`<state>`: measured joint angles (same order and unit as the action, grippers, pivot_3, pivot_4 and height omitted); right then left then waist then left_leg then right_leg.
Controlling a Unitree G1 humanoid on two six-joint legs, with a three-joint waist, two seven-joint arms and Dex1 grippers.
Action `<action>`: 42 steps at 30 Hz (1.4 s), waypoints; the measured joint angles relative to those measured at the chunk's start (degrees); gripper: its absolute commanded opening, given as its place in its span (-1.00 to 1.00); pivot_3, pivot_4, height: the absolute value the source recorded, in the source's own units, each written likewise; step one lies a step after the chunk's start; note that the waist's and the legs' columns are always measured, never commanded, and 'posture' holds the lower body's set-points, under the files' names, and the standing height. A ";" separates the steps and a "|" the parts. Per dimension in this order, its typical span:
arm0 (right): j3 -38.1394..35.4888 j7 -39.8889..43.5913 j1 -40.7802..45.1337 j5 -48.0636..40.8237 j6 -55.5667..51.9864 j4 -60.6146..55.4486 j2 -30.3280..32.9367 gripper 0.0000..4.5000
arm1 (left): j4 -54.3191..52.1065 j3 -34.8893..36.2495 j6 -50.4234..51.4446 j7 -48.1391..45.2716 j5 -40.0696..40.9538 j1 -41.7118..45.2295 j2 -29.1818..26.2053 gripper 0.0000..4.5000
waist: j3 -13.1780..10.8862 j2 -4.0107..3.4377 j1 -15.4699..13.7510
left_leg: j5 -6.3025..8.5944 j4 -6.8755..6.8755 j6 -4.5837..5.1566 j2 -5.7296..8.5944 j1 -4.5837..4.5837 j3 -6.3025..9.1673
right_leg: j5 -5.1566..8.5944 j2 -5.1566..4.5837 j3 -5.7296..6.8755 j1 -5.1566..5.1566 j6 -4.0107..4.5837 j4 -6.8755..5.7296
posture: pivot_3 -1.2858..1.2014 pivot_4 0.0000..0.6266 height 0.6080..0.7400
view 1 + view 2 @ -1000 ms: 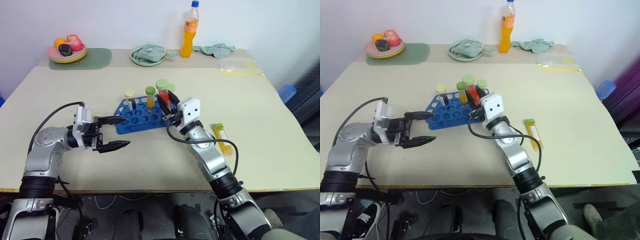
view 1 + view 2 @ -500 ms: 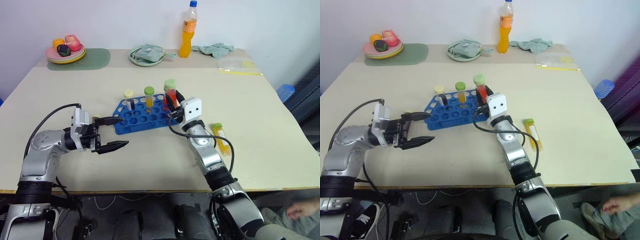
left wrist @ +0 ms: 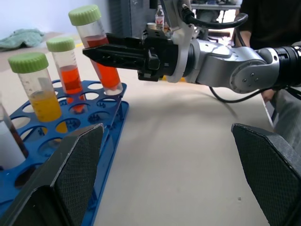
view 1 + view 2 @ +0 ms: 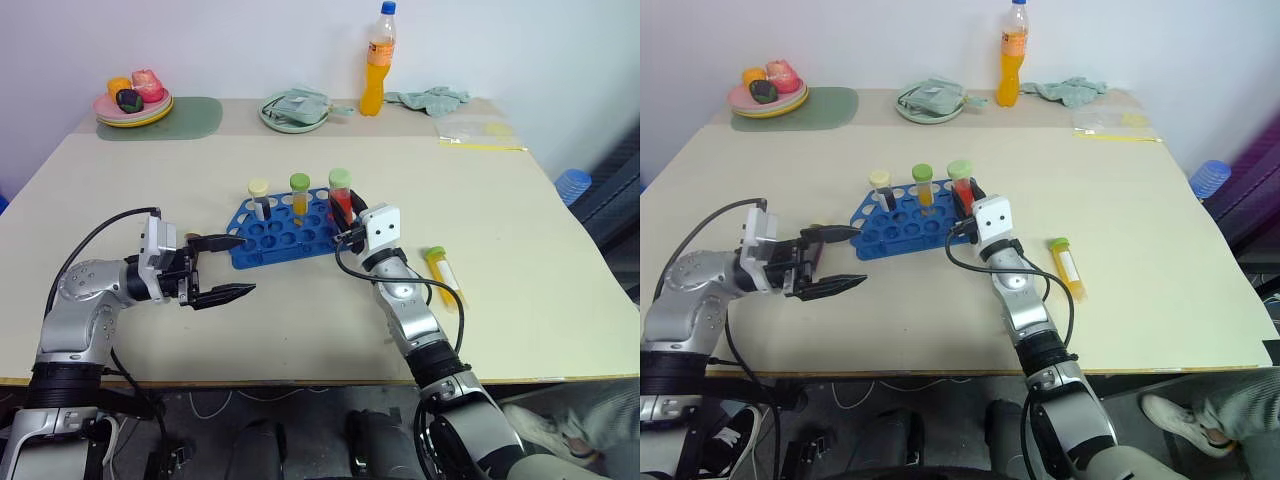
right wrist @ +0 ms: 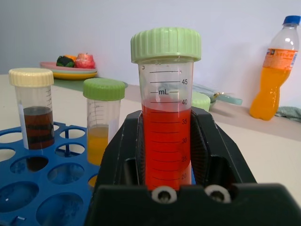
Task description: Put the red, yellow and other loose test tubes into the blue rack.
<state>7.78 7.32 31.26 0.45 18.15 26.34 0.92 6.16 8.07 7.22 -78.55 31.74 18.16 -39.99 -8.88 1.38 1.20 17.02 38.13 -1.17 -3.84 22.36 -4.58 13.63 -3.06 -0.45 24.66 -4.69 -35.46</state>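
Note:
The blue rack (image 4: 282,232) lies mid-table with a cream-capped dark brown tube (image 4: 260,197) and a green-capped yellow tube (image 4: 300,194) standing in it. My right gripper (image 4: 346,208) is shut on a green-capped red test tube (image 5: 166,127), held slightly tilted with its lower end at the rack's right-end holes. Another green-capped red tube (image 3: 66,70) stands in the rack just behind it. A loose yellow test tube (image 4: 442,268) lies on the table right of my right arm. My left gripper (image 4: 243,266) hovers open just left of the rack, empty.
Along the far edge stand an orange drink bottle (image 4: 378,62), a plate of fruit (image 4: 134,102) on a green mat, a green plate with a cloth (image 4: 295,110), another cloth (image 4: 430,98) and a plastic bag (image 4: 478,132). A person's foot (image 4: 1180,418) shows beside the table.
My right gripper has come down and slightly right with the red tube, bringing it upright over the rack's right end. The left gripper has stayed where it was.

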 measured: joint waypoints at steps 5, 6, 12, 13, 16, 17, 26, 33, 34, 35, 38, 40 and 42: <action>-1.58 -0.50 0.93 -0.50 1.08 2.53 -1.56 -0.65 | -0.35 0.11 0.14 0.64 0.02 -0.48 -0.22 1.00 | 0.00 0.01 -0.02 | -0.02 0.00 -0.03 0.00 -0.02 0.01 | 0.00 0.00 0.00 -0.01 0.00 -0.04 | 0.03 -0.52 1.00; -2.07 -0.46 1.12 -0.88 1.09 2.99 -1.94 -0.65 | -0.38 0.13 0.16 0.82 0.02 -0.48 -0.31 1.00 | 0.01 0.01 0.00 | -0.03 0.00 -0.05 0.00 -0.03 0.00 | 0.00 0.00 0.00 -0.02 0.00 -0.05 | 0.03 -0.52 1.00; -5.23 1.13 1.13 -5.04 0.80 5.13 -3.63 0.02 | -1.60 0.15 1.01 1.49 0.12 -0.49 -0.54 1.00 | -0.01 -0.01 0.00 | -0.04 0.00 -0.08 0.00 -0.06 0.01 | -0.01 0.00 -0.01 -0.03 0.00 -0.08 | 0.03 -0.52 1.00; -5.79 1.29 1.11 -5.43 0.80 5.35 -3.73 0.22 | -2.04 0.15 1.14 1.55 0.16 -0.49 -0.55 1.00 | -0.01 -0.01 0.00 | -0.04 0.00 -0.08 0.00 -0.06 0.00 | -0.01 0.00 -0.02 -0.03 0.00 -0.08 | 0.03 -0.52 1.00; -6.57 2.89 0.75 -6.84 0.89 5.16 -3.57 0.93 | -2.44 0.15 1.44 1.85 0.16 -0.48 -0.55 1.00 | -0.01 -0.02 0.02 | -0.04 0.00 -0.08 0.00 -0.06 0.01 | -0.01 0.00 -0.02 -0.03 -0.01 -0.08 | 0.03 -0.52 1.00; -6.49 3.43 0.40 -6.87 0.84 4.49 -3.23 0.97 | -2.52 0.15 1.52 2.06 0.16 -0.48 -0.55 1.00 | -0.02 -0.03 0.02 | -0.04 0.00 -0.08 0.00 -0.06 0.01 | -0.01 0.00 -0.02 -0.03 -0.01 -0.09 | 0.03 -0.52 1.00; -4.67 9.68 -9.50 -6.80 -8.63 -20.54 5.39 0.97 | -4.75 0.07 2.47 3.19 0.20 -0.73 -0.36 1.00 | -0.02 -0.02 -0.23 | -0.04 0.00 -0.08 0.02 -0.05 0.01 | -0.01 -0.04 -0.02 -0.03 0.00 -0.09 | 0.03 -0.52 1.00; -10.45 11.84 -13.96 -13.77 -35.64 -42.17 18.89 0.97 | -6.03 -0.65 1.99 3.73 0.12 -0.77 1.87 1.00 | -0.01 -0.01 -0.41 | -0.04 0.03 -0.08 0.04 -0.04 -0.01 | 0.01 -0.06 -0.04 -0.03 0.02 -0.07 | 0.03 -0.52 1.00; -11.52 11.88 -13.36 -14.51 -42.29 -44.00 22.01 0.97 | -5.94 -0.65 1.86 3.63 0.05 -0.76 1.91 1.00 | 0.00 0.00 -0.43 | -0.04 0.03 -0.08 0.04 -0.05 -0.01 | 0.01 -0.06 -0.04 -0.03 0.03 -0.06 | 0.03 -0.52 1.00; -12.13 12.16 -11.82 -15.52 -51.77 -45.32 26.43 0.97 | -5.58 -0.69 1.63 3.46 -0.06 -0.57 1.99 1.00 | -0.01 -0.02 -0.41 | -0.04 0.03 -0.08 0.05 -0.06 -0.01 | 0.01 -0.07 -0.04 -0.03 0.03 -0.06 | 0.03 -0.52 1.00; -13.97 13.81 -6.93 -19.95 -69.04 -45.98 32.78 0.97 | -4.06 -1.42 0.58 3.10 -0.53 0.43 3.06 1.00 | -0.06 -0.11 -0.26 | -0.04 0.01 -0.06 0.05 -0.06 -0.02 | 0.02 -0.06 -0.06 -0.01 0.04 -0.03 | 0.03 -0.52 1.00; -14.88 16.13 -1.79 -22.77 -78.52 -45.63 37.24 0.97 | -3.04 -2.71 -0.39 2.79 -1.20 0.75 4.22 1.00 | -0.05 -0.11 -0.28 | -0.02 0.00 -0.04 0.06 -0.05 -0.01 | 0.02 -0.05 -0.06 0.00 0.04 -0.01 | 0.03 -0.52 1.00; -15.06 17.98 0.89 -24.44 -85.01 -45.06 40.99 0.97 | -2.11 -3.07 -0.88 2.59 -1.39 0.74 4.80 1.00 | -0.02 -0.06 -0.42 | -0.01 -0.02 -0.02 0.04 -0.02 0.03 | 0.02 -0.01 -0.04 -0.01 0.04 0.06 | 0.03 -0.52 1.00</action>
<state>-7.28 25.31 32.15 -23.99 -66.86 -18.71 41.91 4.05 4.99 6.33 -75.96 30.35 18.90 -35.18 -8.91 1.33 0.78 17.01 38.11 -1.19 -3.80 22.34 -4.54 13.64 -3.07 -0.49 24.65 -4.65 -35.40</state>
